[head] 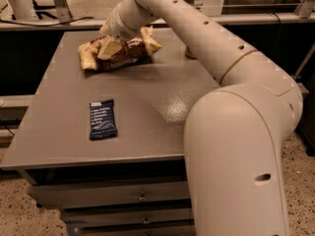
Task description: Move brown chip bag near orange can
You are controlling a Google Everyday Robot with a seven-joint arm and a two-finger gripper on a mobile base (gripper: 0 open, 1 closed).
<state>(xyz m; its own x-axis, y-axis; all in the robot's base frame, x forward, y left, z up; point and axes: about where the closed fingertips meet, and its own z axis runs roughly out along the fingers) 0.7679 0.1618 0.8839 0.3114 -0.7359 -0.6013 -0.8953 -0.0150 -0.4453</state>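
Hovering at the far-left part of the bench, the pincer sits right on top of the brown chip bag. Whether it is apart or clamped on the bag cannot be told from this angle. The bag lies flat on the bench near its far edge, with its dark middle under the pincer and its pale crimped ends sticking out left and right.

The bag looks light, puffy and crinkly. It will likely give under pressure, and its film is probably slick, so a pinch across a gathered fold or a crimped end should hold better than a squeeze on the air-filled middle. Its contents are fragile, so a hard squeeze risks crushing them.

The orange can stands to the right of the bag and is almost wholly hidden behind the arm; only a sliver near its base shows. It is small and upright, so the bag could tip it if pushed against it.

A dark blue bar wrapper lies flat nearer and to the left, well apart from both. The bench top is smooth, grey and slightly glossy, with drawers beneath, and it stands on a speckled floor.
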